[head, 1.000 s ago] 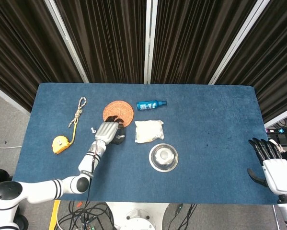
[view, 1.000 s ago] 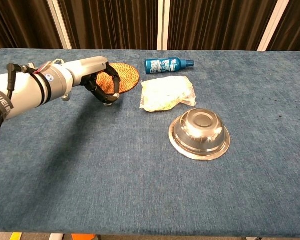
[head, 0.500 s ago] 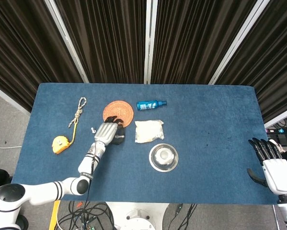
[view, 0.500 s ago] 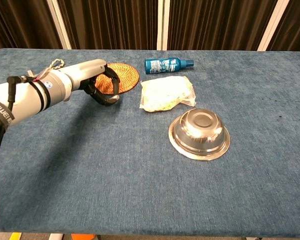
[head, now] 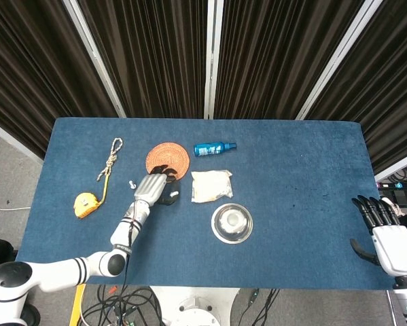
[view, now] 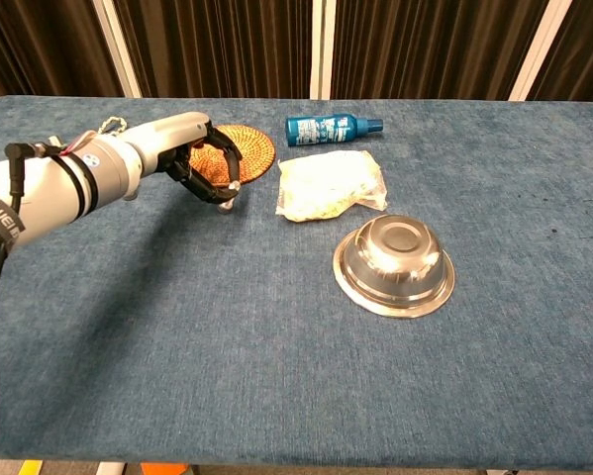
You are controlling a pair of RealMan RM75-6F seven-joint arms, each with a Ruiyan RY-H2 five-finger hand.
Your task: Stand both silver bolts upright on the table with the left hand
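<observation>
My left hand (view: 199,161) reaches over the table beside the woven coaster, its fingers curled down. The fingertips pinch one silver bolt (view: 230,202), which hangs about upright with its lower end at the blue cloth. In the head view that bolt shows at the thumb's tip. The other silver bolt (head: 131,183) is a small pale speck just left of the hand; I cannot tell if it stands or lies. The arm hides it in the chest view. My right hand (head: 385,232) hangs open past the table's right front corner, holding nothing.
A woven coaster (head: 169,156) lies just behind the left hand. A blue bottle (head: 215,148), a white bag (head: 210,185) and an upturned steel bowl (head: 232,222) are to its right. A yellow tape measure (head: 85,204) and a knotted rope (head: 111,160) lie to the left.
The left hand's fingers have shifted a little to the right and uncurled somewhat. The bolt, earlier hidden inside the hand, now shows below the fingertips. The right hand has not moved.
</observation>
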